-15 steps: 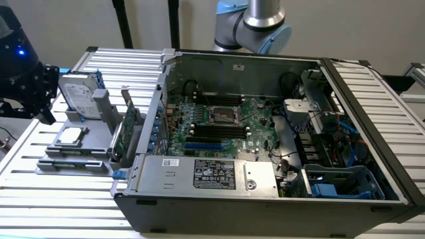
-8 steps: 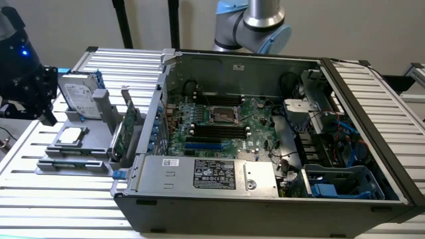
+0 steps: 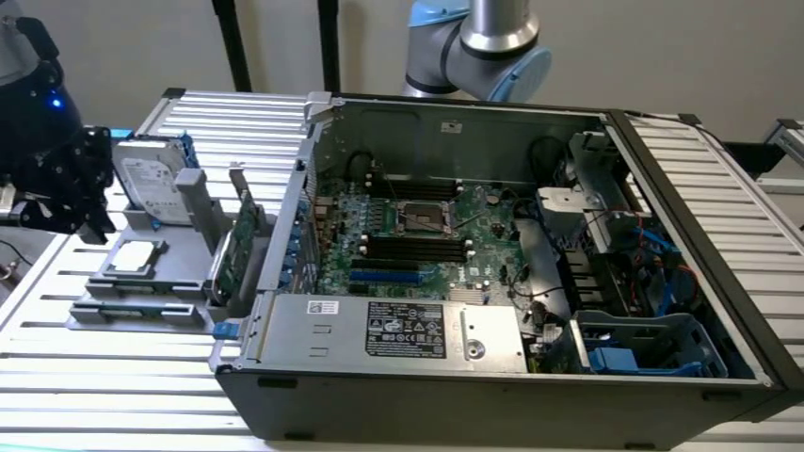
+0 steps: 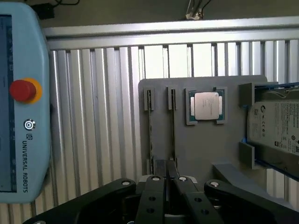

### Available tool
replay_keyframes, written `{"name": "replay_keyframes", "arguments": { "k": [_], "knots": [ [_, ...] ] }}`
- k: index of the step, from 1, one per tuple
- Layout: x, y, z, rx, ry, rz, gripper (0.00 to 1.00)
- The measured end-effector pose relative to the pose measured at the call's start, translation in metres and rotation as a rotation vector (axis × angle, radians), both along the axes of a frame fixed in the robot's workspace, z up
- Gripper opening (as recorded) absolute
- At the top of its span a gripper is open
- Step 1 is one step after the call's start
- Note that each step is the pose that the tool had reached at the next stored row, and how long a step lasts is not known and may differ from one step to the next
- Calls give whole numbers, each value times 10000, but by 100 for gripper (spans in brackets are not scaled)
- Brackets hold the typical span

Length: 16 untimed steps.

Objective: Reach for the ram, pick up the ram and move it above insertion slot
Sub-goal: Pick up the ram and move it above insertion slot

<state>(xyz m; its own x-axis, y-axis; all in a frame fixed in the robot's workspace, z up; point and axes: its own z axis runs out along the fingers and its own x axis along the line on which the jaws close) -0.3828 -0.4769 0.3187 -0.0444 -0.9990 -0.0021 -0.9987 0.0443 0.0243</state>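
Note:
Two thin dark rams stand edge-on in slots of the grey holder (image 4: 201,154): one ram (image 4: 172,123) and a second stick (image 4: 149,126) beside it. In the wrist view my gripper (image 4: 166,164) hangs above the near end of these sticks, fingers (image 4: 159,175) pressed together with nothing seen between them. At the exterior view's left, the black gripper (image 3: 78,212) hovers over the same holder (image 3: 132,311), beside the open computer case (image 3: 377,377). Black memory slots (image 3: 415,247) lie on the motherboard (image 3: 484,212) inside the case.
The holder also carries a CPU (image 4: 205,106), a hard drive (image 4: 275,128) and an upright green expansion card (image 3: 236,250) with a metal bracket. A teach pendant (image 4: 23,107) lies on the slatted aluminium table (image 4: 103,116). Part of a robot arm stands behind the case.

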Motion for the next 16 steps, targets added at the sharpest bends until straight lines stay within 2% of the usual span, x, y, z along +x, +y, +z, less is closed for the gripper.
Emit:
{"name": "replay_keyframes", "arguments": {
  "k": [1,3,4,11,16],
  "knots": [
    [4,0,-17,0,1,48,24],
    [10,0,-52,-1,2,135,24],
    [11,0,-71,0,1,179,31],
    [15,-2,-197,-1,2,446,31],
    [14,-37,-288,-1,4,518,31]
  ]
}}
